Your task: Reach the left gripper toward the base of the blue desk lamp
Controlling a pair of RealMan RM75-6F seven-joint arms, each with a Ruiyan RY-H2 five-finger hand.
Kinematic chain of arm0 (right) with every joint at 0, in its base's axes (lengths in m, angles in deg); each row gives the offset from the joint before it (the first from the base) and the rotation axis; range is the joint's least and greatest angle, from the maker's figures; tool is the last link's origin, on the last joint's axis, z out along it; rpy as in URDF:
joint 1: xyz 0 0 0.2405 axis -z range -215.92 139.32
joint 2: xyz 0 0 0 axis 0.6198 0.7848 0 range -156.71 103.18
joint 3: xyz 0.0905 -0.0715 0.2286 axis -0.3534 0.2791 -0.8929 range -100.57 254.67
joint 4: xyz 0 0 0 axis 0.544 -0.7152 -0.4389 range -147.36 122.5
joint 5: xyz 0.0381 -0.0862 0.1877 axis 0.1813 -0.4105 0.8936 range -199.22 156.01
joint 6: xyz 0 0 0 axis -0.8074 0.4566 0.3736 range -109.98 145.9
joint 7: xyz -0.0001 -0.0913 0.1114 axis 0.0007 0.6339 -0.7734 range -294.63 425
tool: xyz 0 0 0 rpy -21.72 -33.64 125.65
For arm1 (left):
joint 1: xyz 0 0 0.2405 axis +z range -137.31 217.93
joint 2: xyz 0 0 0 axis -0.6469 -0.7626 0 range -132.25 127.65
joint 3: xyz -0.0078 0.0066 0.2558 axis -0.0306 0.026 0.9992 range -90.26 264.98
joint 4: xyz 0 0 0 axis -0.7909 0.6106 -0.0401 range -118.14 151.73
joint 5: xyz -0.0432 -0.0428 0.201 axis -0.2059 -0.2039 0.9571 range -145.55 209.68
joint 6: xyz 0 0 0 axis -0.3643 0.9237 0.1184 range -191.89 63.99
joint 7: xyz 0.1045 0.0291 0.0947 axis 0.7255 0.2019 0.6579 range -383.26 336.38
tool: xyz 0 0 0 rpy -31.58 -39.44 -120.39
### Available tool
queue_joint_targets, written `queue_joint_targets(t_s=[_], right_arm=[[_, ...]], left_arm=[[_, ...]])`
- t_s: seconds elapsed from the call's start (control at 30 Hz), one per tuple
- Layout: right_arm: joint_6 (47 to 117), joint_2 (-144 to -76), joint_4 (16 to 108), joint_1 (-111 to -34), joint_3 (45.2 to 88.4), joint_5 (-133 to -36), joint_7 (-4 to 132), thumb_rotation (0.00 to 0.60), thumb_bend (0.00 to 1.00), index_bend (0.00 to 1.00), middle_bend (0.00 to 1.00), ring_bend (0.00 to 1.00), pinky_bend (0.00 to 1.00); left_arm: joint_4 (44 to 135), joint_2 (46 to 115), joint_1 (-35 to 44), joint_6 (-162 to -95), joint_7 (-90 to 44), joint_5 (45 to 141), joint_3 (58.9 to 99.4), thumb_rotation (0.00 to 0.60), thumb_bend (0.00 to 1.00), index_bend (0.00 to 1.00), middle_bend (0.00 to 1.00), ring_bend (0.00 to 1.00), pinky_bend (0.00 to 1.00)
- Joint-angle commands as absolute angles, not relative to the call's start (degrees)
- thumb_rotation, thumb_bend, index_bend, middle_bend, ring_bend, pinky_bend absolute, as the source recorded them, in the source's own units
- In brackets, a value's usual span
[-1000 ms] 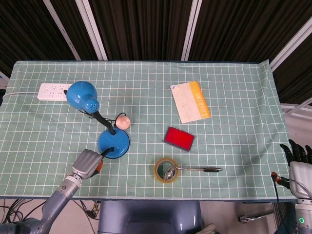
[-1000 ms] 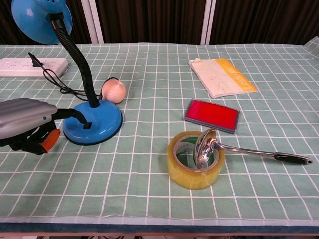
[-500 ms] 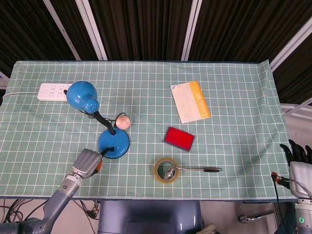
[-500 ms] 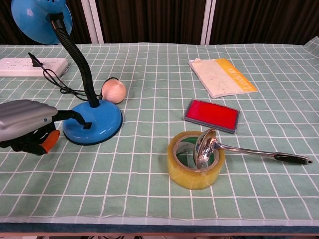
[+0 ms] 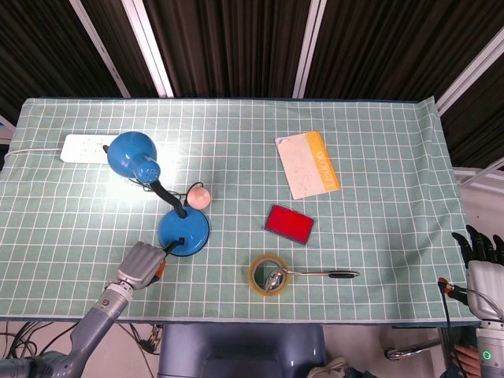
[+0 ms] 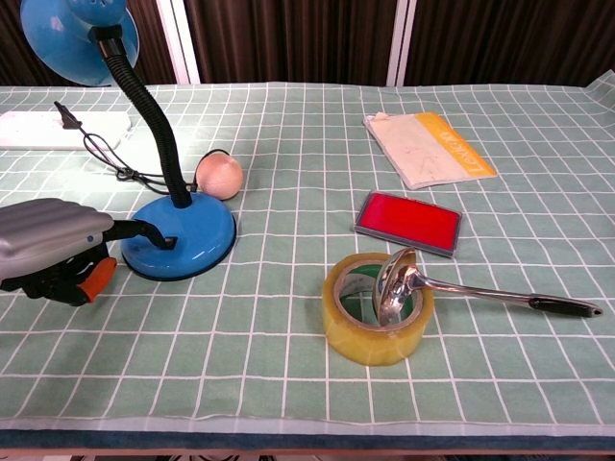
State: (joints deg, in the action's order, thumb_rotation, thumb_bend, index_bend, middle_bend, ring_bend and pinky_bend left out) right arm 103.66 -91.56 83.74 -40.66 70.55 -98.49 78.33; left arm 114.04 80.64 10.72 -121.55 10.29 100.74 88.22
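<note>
The blue desk lamp stands at the table's left, its round base carrying a black gooseneck up to the blue shade. The lamp is lit and throws a bright patch on the cloth beneath the shade. My left hand lies just left of the base near the front edge, its silver back up and its fingers curled under. One dark finger reaches out and touches the switch on the base's near side. My right hand hangs off the table's right edge, holding nothing.
A white power strip lies behind the lamp with the cord plugged in. A peach ball sits beside the base. A red case, a tape roll with a spoon on it, and a booklet lie to the right.
The lamp has lit up, brightening the cloth and power strip under its shade. My left hand has shifted slightly toward the front edge, its finger still at the base.
</note>
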Motion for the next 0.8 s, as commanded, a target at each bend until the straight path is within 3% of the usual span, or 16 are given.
queue_joint_targets(t_s=[0.03, 0.2, 0.3, 0.5, 0.8], right_arm=[[103.68, -91.57, 83.74, -40.65, 70.55, -98.5, 78.35, 0.6, 0.24, 0.17, 0.1, 0.11, 0.0], [103.66, -91.56, 83.76, -40.67, 70.54, -98.47, 78.33, 0.6, 0.24, 0.17, 0.1, 0.11, 0.0], [103.68, -91.53, 83.82, -40.64, 70.56, -98.49, 78.26, 0.6, 0.24, 0.17, 0.1, 0.11, 0.0], [103.91, -91.49, 83.9, -40.53, 70.63, -98.72, 78.2, 0.6, 0.24, 0.17, 0.1, 0.11, 0.0], [103.74, -91.31, 84.08, -40.51, 70.73, -98.61, 78.34, 0.6, 0.24, 0.17, 0.1, 0.11, 0.0]], left_arm=[[114.15, 80.48, 10.54, -121.32, 10.77, 100.57, 88.55, 0.6, 0.75, 0.25, 0.84, 0.74, 0.78], [115.08, 80.28, 11.49, -126.19, 11.95, 102.43, 87.63, 0.6, 0.7, 0.25, 0.8, 0.71, 0.76], [116.42, 79.69, 12.76, -131.75, 11.55, 105.06, 85.96, 0.6, 0.62, 0.25, 0.72, 0.64, 0.72], [121.11, 74.73, 15.67, -139.29, 7.13, 109.73, 84.6, 0.6, 0.46, 0.21, 0.46, 0.39, 0.46], [130.15, 62.16, 24.64, -147.16, 2.56, 110.84, 90.14, 0.6, 0.33, 0.16, 0.22, 0.17, 0.24]])
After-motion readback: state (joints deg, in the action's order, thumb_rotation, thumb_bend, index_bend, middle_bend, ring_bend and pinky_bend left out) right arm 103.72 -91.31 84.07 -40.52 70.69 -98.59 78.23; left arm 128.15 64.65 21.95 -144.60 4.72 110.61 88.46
